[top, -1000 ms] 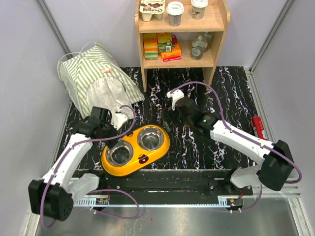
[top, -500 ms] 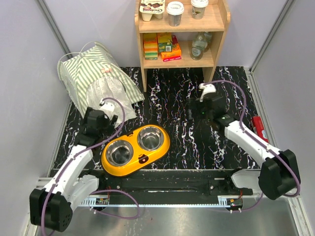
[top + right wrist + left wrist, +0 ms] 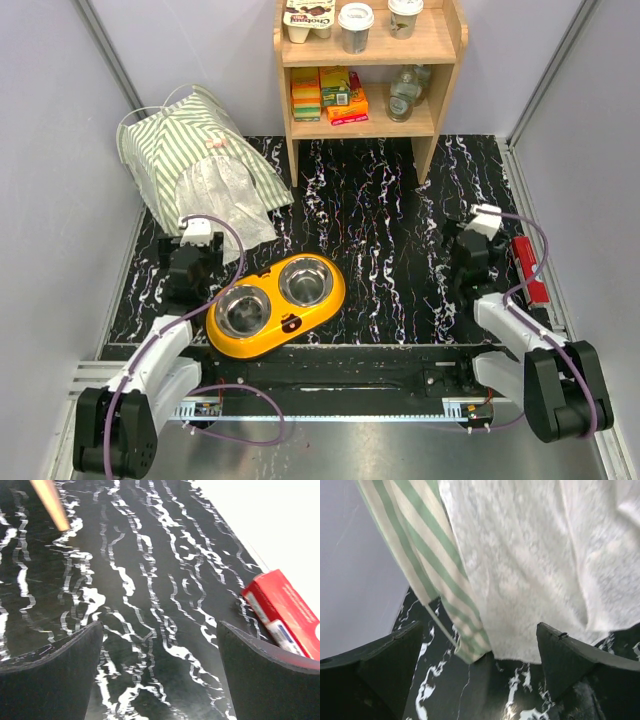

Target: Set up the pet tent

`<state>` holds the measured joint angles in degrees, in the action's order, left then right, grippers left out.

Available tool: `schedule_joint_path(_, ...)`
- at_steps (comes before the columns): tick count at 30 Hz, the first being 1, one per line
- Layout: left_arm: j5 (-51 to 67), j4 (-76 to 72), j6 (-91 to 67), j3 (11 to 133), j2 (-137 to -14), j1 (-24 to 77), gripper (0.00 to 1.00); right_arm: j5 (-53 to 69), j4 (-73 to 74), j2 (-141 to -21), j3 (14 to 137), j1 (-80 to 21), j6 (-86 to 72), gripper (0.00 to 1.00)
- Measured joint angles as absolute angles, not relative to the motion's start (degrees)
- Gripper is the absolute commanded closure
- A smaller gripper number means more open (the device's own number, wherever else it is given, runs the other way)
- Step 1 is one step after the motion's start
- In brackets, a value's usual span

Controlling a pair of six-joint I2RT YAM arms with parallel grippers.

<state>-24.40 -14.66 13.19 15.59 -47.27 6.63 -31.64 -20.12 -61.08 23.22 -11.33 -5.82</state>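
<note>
The black, white-veined marble-look surface (image 3: 400, 250) stretches out under both claws. The light wooden shelf unit (image 3: 438, 60), stacked with cups, jars and small boxes, stands at the far edge, well ahead of both claws; one of its legs shows far ahead and to the left of the right claw. The sage-green-and-white striped pet tent (image 3: 185, 135) sits slumped in the far-left corner against the wall, its white mesh panel (image 3: 530, 570) facing the left claw and a thin white pole (image 3: 127, 120) looping over its top. The tent's lower hem lies just ahead of the left claw (image 3: 480, 650), close but apart from the fingertips. That claw is spread wide, with nothing between its dark fingers (image 3: 375, 665). The yellow oval bowl holder with two steel bowls (image 3: 277, 305) rests just to the right of the left claw, near the arm bases. The right claw (image 3: 160, 655) is also spread wide and holds nothing, with only bare surface between its fingers. A small red rectangular box (image 3: 285, 612) lies ahead and to the right of it, by the right wall
</note>
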Motion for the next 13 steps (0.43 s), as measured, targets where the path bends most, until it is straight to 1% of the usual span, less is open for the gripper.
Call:
schedule_joint_path(4,-21.93,-22.59,10.28,14.57,-47.68,6.26,0.01,-35.53,-31.99,-61.30,15.75,-10.70,-3.03,0.01)
schedule_joint_path(9,-19.62,-33.36,8.36,8.93,-51.90,6.26,0.01,-36.97,-44.27,-62.22,11.49,-10.70,-0.84,0.01)
schedule_joint_path(13,-17.21,-33.71,6.94,7.70,-54.89,3.64,0.01,-36.97,-49.32,-62.35,9.26,-10.70,-0.05,0.00)
